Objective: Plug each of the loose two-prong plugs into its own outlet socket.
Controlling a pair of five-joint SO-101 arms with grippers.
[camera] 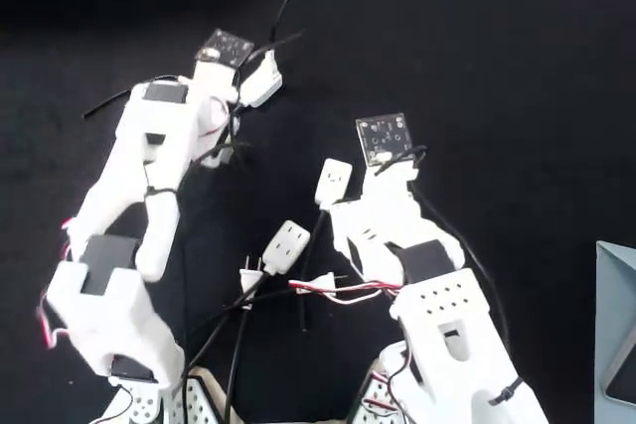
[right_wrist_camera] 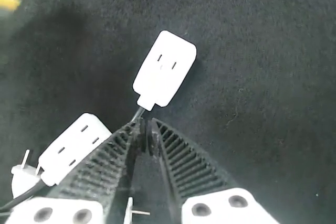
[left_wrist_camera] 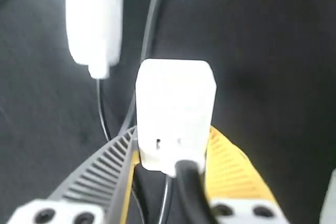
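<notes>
My left gripper [left_wrist_camera: 170,135] is shut on a white block [left_wrist_camera: 176,108] with two small slots and a thick black cord; a second white block [left_wrist_camera: 94,19] lies just beyond it. In the high view a white block [camera: 260,81] with a black cord sits by the left arm's wrist. My right gripper [right_wrist_camera: 147,129] is shut on nothing above the black cord just behind a white outlet socket [right_wrist_camera: 164,69], which lies face up [camera: 333,181]. A multi-slot socket [right_wrist_camera: 73,148] lies nearer the arms' bases [camera: 288,245], with a loose two-prong plug [right_wrist_camera: 23,174] beside it [camera: 250,273].
The table is covered in black cloth [camera: 517,96]. Black cords run from the plug and sockets toward the arms' bases. Red and white wires [camera: 338,290] trail from the right arm. A grey-blue container [camera: 618,325] stands at the right edge.
</notes>
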